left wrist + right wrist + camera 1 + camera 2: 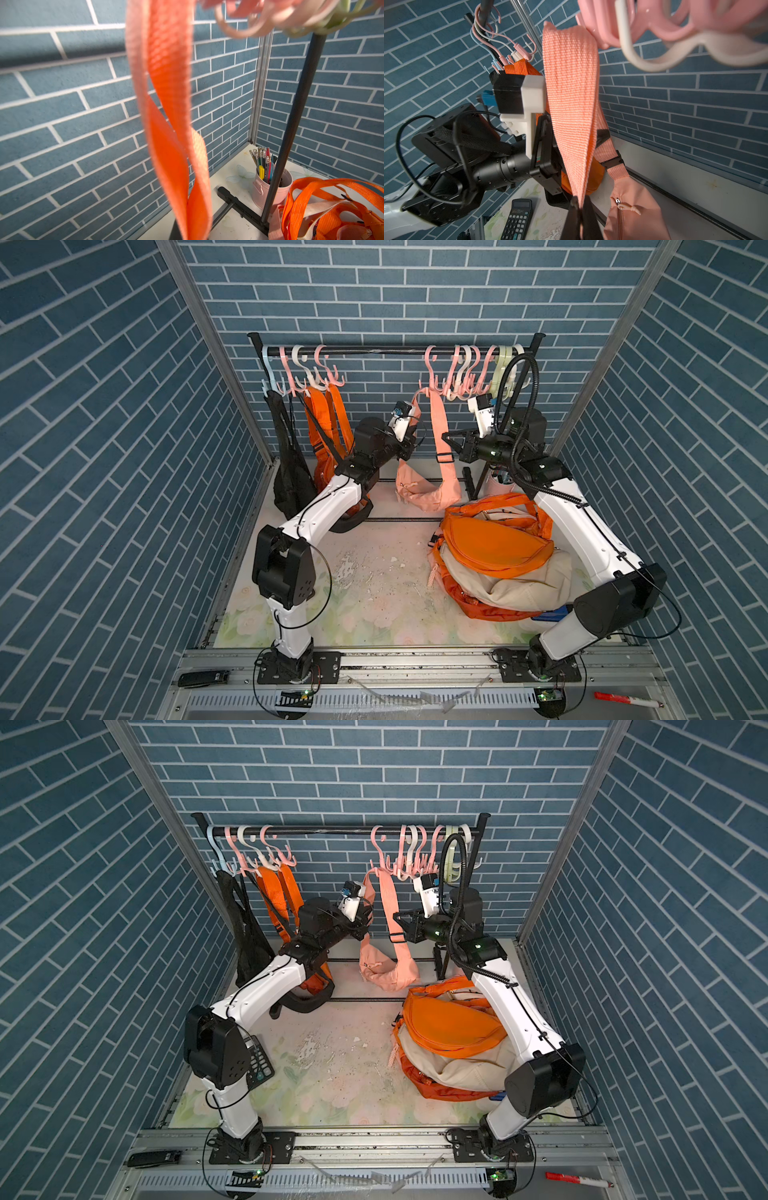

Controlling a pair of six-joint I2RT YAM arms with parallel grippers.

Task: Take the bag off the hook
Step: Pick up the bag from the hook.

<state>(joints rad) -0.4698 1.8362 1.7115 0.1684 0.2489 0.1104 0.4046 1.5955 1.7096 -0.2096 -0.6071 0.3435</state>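
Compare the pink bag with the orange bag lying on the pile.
The pink bag hangs by its strap from a hook; the orange bag lies on a beige bag on the table.
The left pincer and right pincer are shut on the pink bag's strap; no pincer holds the orange bag.
Shared: both are soft, crescent-shaped sling bags.

Bright, even overhead light in both top views, soft shadows. My wrist cams: strap (166, 83) & hooks (654, 27) close-up, blurred; wide-angle bends brick lines at edges.
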